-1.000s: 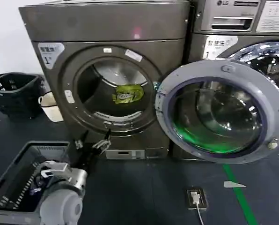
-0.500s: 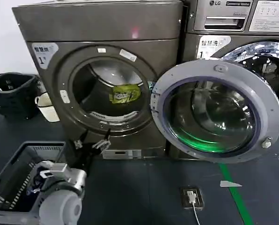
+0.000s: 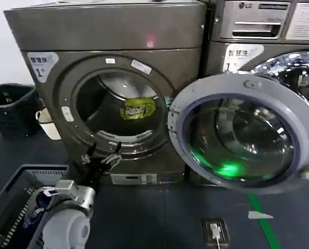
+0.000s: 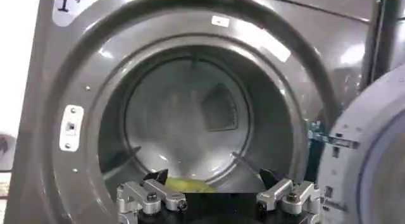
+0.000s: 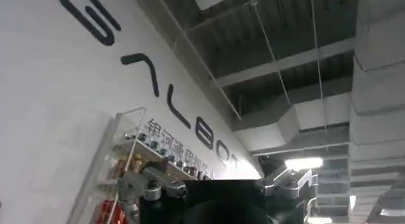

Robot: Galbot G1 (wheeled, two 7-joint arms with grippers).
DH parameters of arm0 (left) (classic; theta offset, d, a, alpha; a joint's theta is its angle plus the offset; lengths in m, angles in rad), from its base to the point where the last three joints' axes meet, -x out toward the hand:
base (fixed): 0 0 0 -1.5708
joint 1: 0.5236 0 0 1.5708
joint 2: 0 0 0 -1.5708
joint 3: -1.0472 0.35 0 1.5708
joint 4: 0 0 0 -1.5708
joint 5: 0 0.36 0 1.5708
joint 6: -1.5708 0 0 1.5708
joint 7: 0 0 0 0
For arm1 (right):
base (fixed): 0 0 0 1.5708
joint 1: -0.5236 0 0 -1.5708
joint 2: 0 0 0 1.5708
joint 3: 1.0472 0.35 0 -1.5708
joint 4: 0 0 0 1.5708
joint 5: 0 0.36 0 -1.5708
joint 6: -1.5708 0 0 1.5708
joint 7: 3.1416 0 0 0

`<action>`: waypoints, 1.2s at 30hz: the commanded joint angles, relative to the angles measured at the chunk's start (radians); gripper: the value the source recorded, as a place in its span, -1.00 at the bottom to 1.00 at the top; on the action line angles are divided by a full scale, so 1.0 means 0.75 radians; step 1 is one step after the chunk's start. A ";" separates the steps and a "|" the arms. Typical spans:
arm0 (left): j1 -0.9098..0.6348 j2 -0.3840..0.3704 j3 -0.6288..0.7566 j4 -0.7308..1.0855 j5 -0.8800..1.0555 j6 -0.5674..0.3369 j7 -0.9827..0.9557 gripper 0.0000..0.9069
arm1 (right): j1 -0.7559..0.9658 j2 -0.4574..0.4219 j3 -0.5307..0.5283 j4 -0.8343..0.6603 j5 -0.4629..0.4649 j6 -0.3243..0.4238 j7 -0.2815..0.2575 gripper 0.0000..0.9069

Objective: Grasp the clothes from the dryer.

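Since a second ago, the dryer (image 3: 113, 93) is framed a bit further left and closer in the head view, while the left gripper (image 3: 100, 157) is still held low in front of the drum mouth, just under its lower rim. Its fingers (image 4: 155, 195) are spread wide apart, nothing clamped between them. The clothes (image 3: 139, 108) are seen lying inside the drum, toward the back, well apart from the gripper; a sliver of yellow-green (image 4: 183, 183) is caught in the left wrist view too. The door (image 3: 245, 132) is swung fully open to the right. The right gripper (image 5: 218, 187) is pointed up at the ceiling, fingers apart and empty. A dark basket (image 3: 12, 106) is parked left of the dryer.
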 commanded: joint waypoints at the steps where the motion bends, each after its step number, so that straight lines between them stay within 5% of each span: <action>1: 0.001 0.003 -0.001 -0.001 0.000 0.000 0.000 1.00 | -0.001 0.003 -0.003 0.002 -0.001 0.012 0.001 1.00; 36: -0.023 -0.001 -0.002 0.026 -0.007 -0.009 -0.001 1.00 | -0.014 -0.001 0.008 0.002 -0.003 0.040 -0.022 1.00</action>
